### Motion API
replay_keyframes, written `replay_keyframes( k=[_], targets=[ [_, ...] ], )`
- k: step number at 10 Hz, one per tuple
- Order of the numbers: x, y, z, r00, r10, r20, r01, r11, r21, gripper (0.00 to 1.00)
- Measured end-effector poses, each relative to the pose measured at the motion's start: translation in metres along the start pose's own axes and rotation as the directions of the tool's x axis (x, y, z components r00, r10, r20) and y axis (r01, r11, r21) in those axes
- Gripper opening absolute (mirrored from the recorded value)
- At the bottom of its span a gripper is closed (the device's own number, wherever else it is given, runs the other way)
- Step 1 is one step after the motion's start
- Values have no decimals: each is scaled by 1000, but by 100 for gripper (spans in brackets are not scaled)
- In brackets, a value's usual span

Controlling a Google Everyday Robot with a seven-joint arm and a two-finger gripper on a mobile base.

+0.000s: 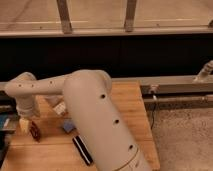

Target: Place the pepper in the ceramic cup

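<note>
My pincer [27,127], wide, hovers at the bench's [131,102] nine o'clock, just beside the ungrasped pepper [35,131]; lifting and dropping into the ceramic cup [60,108] remain.

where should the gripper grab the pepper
Probably grip the pepper at its middle, from above, jaws across its slim width: it lies flat on the table, long and thin. The open gripper hangs right beside it, near the table's edge.

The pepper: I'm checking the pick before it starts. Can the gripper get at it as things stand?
Probably yes. The gripper hangs open right beside the pepper on the wooden table, with nothing between them; the striped bar lies well clear.
</note>
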Motion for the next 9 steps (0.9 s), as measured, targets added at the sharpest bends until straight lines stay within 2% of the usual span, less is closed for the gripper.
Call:
replay_keyframes(
  k=[4, 7, 9],
  targets=[
    [-3, 12, 24, 999, 34, 3, -34, 999, -22, 65],
    [-10, 21, 46, 997, 74, -25, -74, 997, -2, 65],
    [-13, 21, 58, 993, 108, -48, -106, 994, 28, 63]
  ],
)
